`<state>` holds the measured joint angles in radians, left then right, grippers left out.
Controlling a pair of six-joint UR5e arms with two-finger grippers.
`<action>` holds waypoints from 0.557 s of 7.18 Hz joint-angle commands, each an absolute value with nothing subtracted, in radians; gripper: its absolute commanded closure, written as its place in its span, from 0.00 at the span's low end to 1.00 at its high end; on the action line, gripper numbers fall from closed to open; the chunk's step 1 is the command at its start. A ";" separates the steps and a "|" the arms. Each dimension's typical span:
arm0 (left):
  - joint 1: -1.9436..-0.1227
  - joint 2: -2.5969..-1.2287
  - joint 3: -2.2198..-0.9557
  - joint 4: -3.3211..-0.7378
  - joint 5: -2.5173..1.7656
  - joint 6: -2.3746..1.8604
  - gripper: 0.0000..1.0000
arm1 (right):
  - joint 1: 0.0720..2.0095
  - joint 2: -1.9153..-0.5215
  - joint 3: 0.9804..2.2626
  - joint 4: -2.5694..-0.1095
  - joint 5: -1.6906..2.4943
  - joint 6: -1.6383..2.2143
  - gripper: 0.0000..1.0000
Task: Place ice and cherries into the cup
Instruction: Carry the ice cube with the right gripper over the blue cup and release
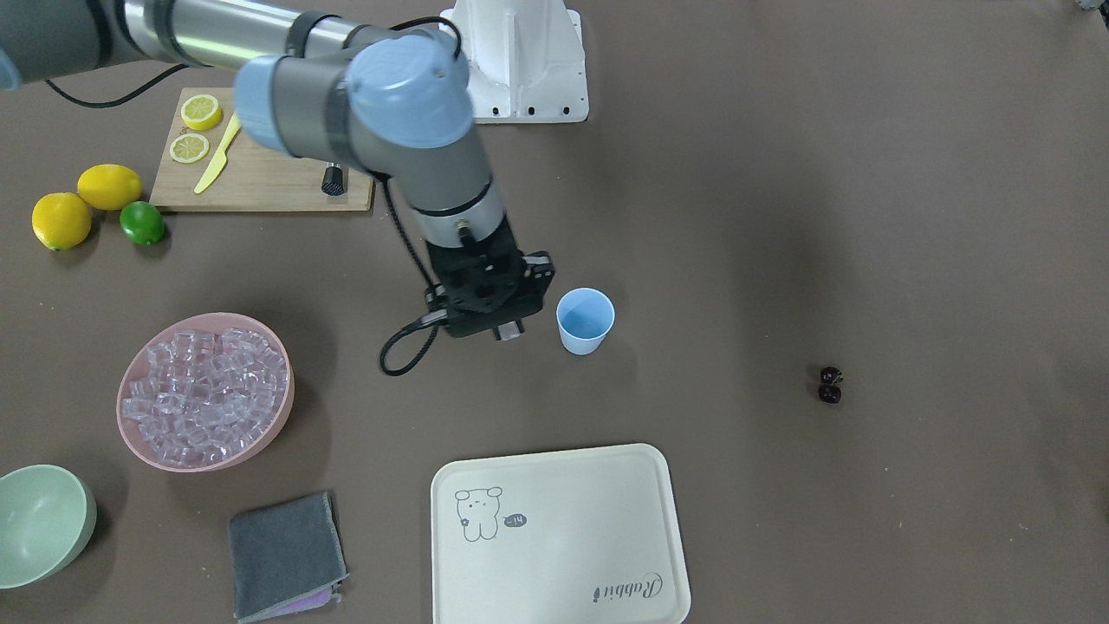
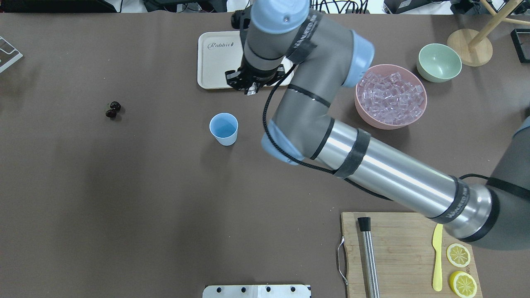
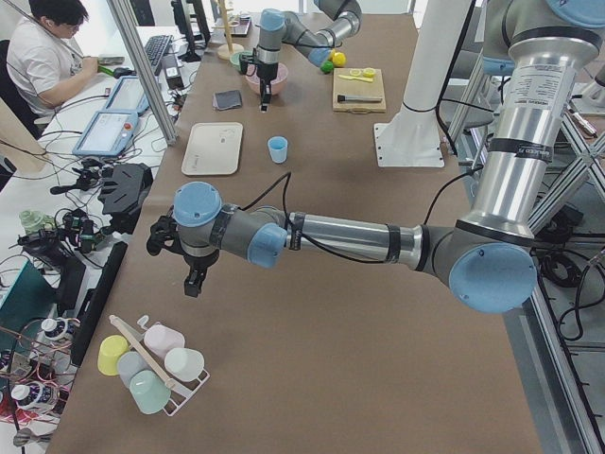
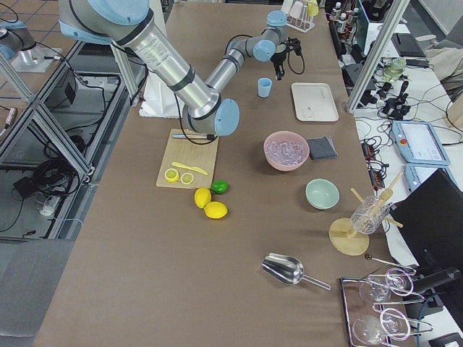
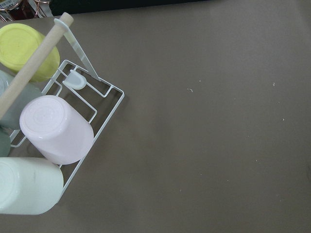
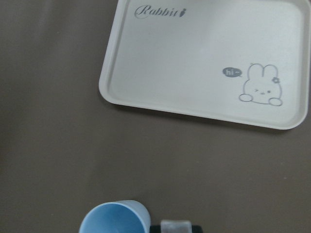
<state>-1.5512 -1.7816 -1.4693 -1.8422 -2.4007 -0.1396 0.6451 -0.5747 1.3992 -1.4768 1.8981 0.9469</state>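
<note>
I see the right gripper (image 1: 494, 316) hanging over the middle of the desk (image 1: 780, 217), just beside the cup (image 1: 585, 321) on the side toward the robot's right end. Its fingers sit under the wrist, and they are close together. The cup stands upright.

The ice (image 1: 204, 390) is heaped in the pink bowl (image 1: 208, 461), between the middle and the right end. The cherries (image 1: 830, 385) lie well apart toward the left end, with only bare desk between them and the cup.

Along the operators' edge I see the tray (image 1: 563, 537), a grey cloth (image 1: 282, 550) and, near the right corner, a green bowl (image 1: 43, 520). The cutting board (image 1: 269, 173), lemons (image 1: 108, 186) and lime (image 1: 141, 223) sit near the robot's edge on the right.

The left gripper (image 3: 192, 282) hovers near the left end beside a cup rack (image 5: 36, 63). I cannot tell how its fingers stand.
</note>
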 commanded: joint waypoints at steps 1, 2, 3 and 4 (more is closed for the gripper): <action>-1.545 -1.782 -1.470 -1.842 -2.401 -0.138 0.02 | 0.543 -0.510 1.303 -1.444 1.765 0.983 1.00; -1.543 -1.784 -1.470 -1.842 -2.401 -0.138 0.02 | 0.519 -0.509 1.261 -1.399 1.732 0.983 1.00; -1.539 -1.784 -1.465 -1.842 -2.401 -0.137 0.02 | 0.508 -0.511 1.259 -1.396 1.729 0.983 1.00; -1.539 -1.783 -1.466 -1.842 -2.401 -0.137 0.03 | 0.506 -0.518 1.259 -1.396 1.729 0.982 1.00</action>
<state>-1.5404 -1.7835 -1.4670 -1.8423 -2.4007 -0.1371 0.5162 -0.5140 1.2677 -1.4037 1.7371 0.9824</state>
